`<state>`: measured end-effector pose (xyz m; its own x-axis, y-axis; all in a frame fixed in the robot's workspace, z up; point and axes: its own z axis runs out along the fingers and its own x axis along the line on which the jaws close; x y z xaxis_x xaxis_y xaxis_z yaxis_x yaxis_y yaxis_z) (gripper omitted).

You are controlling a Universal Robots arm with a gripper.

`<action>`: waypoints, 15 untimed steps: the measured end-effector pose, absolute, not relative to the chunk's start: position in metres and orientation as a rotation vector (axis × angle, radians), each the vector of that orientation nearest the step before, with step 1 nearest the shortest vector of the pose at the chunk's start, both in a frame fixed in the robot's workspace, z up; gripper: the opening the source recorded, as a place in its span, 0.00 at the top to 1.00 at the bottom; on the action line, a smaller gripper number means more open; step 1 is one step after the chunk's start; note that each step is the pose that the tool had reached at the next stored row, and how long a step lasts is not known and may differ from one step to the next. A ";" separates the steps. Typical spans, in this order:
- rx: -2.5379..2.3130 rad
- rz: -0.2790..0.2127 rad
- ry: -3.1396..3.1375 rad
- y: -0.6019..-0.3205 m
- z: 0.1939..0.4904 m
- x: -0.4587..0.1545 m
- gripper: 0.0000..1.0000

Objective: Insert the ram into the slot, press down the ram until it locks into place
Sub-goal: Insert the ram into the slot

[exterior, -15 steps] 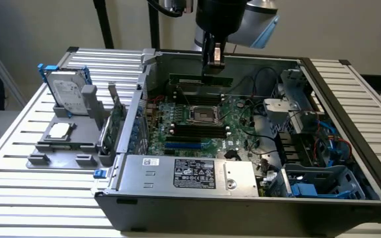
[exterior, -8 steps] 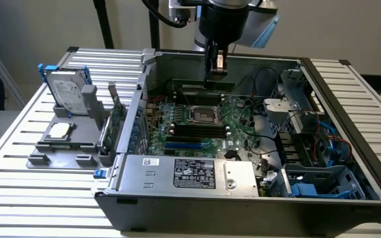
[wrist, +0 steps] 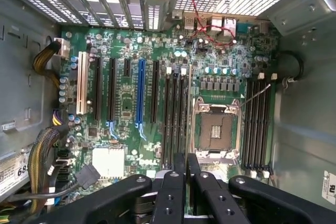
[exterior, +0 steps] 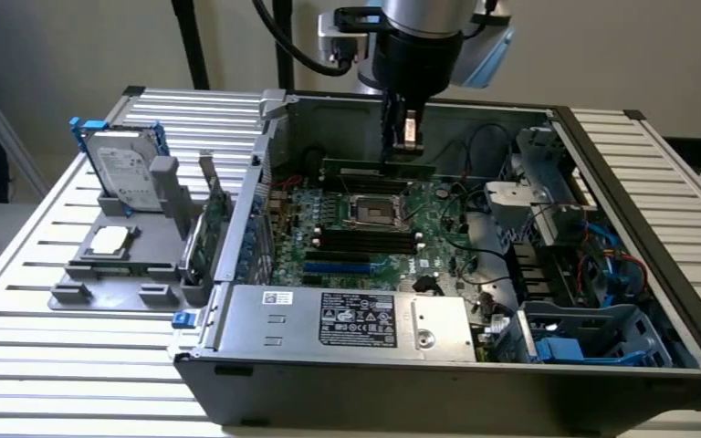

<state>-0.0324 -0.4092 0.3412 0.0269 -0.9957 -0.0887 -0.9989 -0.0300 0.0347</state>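
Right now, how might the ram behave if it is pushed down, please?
The ram looks thin and flat, so probably light and stiff, though uneven pressure might crack it. Standing on edge under the gripper, it would likely tip if released.

— Where is the ram?
— The ram [exterior: 369,169] is a thin dark-green stick. It sits on edge and level, with its long side running left to right. The gripper [exterior: 407,144] pinches its top edge, and it hangs above the far part of the board.
— And the slot?
— The black slots [exterior: 363,240] lie parallel, running left to right, and they are empty. I can't tell which one the ram is over.
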 end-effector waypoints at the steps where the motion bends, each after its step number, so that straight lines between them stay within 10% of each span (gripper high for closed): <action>1: -2.224 0.137 2.162 -0.410 0.339 -0.032 0.87; 15: -2.224 0.136 2.161 -0.416 0.314 -0.032 0.87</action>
<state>-0.0315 -0.4156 0.3138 0.0270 -0.9957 -0.0888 -0.9990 -0.0301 0.0340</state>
